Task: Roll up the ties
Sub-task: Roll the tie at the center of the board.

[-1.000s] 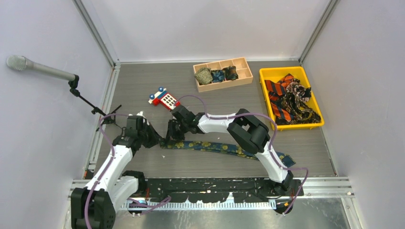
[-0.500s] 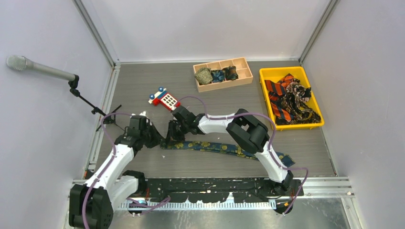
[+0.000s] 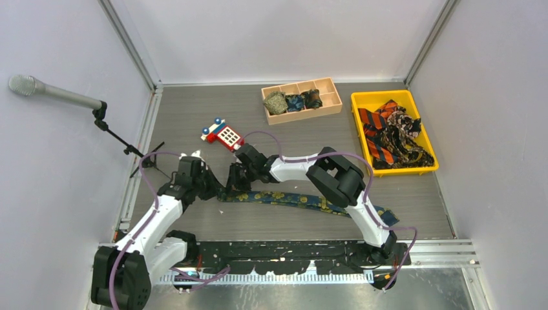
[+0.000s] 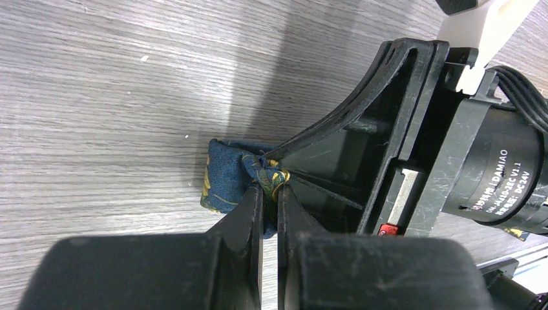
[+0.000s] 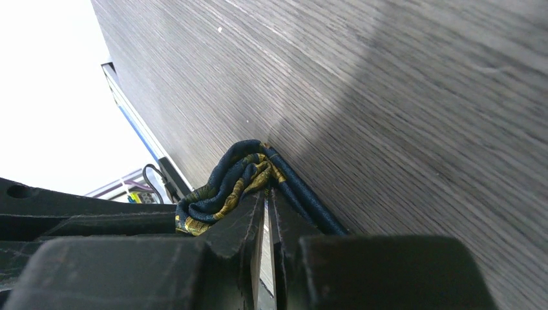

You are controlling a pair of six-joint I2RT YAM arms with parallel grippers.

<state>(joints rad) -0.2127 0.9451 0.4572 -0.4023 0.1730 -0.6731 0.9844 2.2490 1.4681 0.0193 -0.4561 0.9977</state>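
1. Since a second earlier, the left gripper [image 3: 208, 186] had edged rightward toward the tie's end, while the right gripper [image 3: 231, 182] had barely shifted.
2. At far left, a microphone [image 3: 39, 89] stood on its stand beside the wall.
3. The left gripper [image 4: 270, 187] was low over the grey surface [image 3: 194, 110], its fingers pressed together and clamped on the folded end of the navy tie [image 4: 223, 174] with yellow-gold flowers.
4. Just beyond, a red-and-blue toy phone [image 3: 223, 134] lay on the surface.
5. The right gripper [image 5: 266, 194] met that same fold from the other side, pinching the bunched fabric between nearly closed fingers.
6. The rest of the navy tie [image 3: 291, 199] stretched flat rightward, passing under the right arm.
7. Farther back, a wooden tray [image 3: 330, 98] held three rolled ties [image 3: 294, 101] side by side.
8. At far right, a yellow bin [image 3: 362, 100] held loose ties [image 3: 391, 132] in a heap, one of them orange-and-black striped.
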